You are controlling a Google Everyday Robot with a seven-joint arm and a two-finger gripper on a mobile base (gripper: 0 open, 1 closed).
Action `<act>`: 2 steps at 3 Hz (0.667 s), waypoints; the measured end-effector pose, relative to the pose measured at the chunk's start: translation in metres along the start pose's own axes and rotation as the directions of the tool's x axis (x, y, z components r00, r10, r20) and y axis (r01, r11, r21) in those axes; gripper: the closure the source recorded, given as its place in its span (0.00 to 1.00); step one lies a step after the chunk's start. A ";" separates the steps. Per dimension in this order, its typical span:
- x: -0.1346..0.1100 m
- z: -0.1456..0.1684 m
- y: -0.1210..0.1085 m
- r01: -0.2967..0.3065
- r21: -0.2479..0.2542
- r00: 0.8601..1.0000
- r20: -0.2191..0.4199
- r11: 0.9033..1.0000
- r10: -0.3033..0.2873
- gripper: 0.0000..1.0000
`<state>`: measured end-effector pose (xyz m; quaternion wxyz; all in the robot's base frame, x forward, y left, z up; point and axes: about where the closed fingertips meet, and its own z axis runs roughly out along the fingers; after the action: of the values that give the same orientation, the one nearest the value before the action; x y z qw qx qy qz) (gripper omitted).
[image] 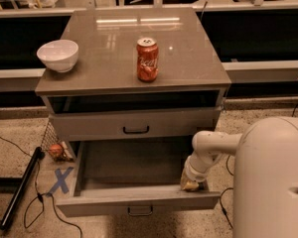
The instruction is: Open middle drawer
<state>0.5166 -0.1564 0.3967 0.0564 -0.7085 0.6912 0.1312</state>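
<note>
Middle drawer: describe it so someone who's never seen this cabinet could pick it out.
Find the grey cabinet with a red can and white bowl on top. Below its closed drawer, the middle drawer is the only one pulled out, showing a grey interior, with the gripper inside its right front corner.
</note>
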 end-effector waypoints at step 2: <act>0.001 -0.014 0.041 0.005 -0.079 1.000 0.022 0.997 -0.003 1.00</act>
<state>0.4777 -0.1622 0.4140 0.0362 -0.7101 0.6832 0.1662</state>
